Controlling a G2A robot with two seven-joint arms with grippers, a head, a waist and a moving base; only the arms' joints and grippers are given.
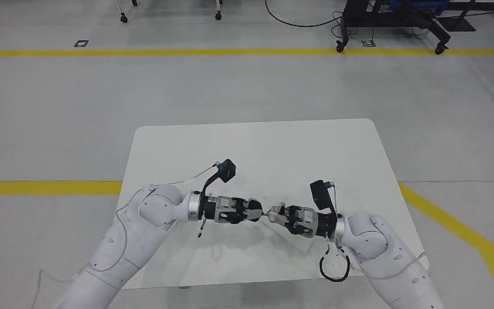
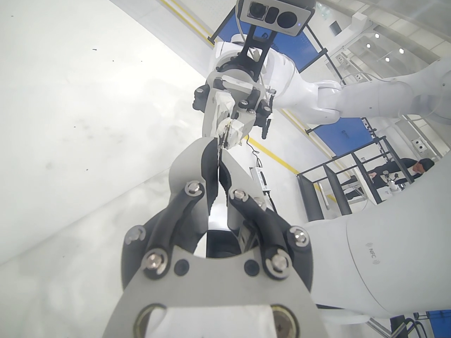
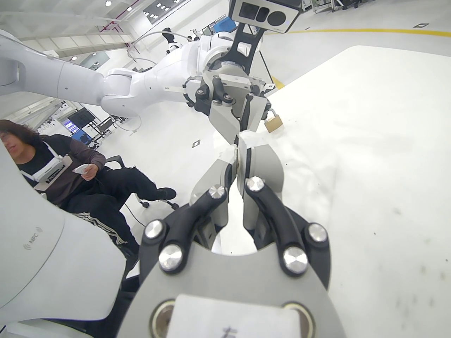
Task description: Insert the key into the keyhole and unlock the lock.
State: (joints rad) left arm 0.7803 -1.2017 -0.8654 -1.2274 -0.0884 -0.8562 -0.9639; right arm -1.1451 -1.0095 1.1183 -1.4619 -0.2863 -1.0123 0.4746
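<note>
The left gripper has its jaws drawn together, leaving only a narrow slit at the tips, and in that slit sits the key. The key shows edge-on, as a thin dark strip. The right gripper meets the left one tip to tip. Its jaws are also pressed together on the same thin strip, and its fingertips are wrapped in white tape. So each gripper pinches one end of the key and the two sets of tips nearly touch.

The key's long axis runs straight from one gripper to the other, in line with both sets of fingers. From above, that line lies crosswise in front of the robot, about level over the near half of the table. Which end is the blade and which the bow cannot be told.

Just past the left gripper's fingers, on the side towards the table, is a small brass padlock. Its shackle points towards the nearest finger and its body tilts away from it. Whether the shackle touches that finger, or whether the padlock rests on the tabletop, cannot be told.
</note>
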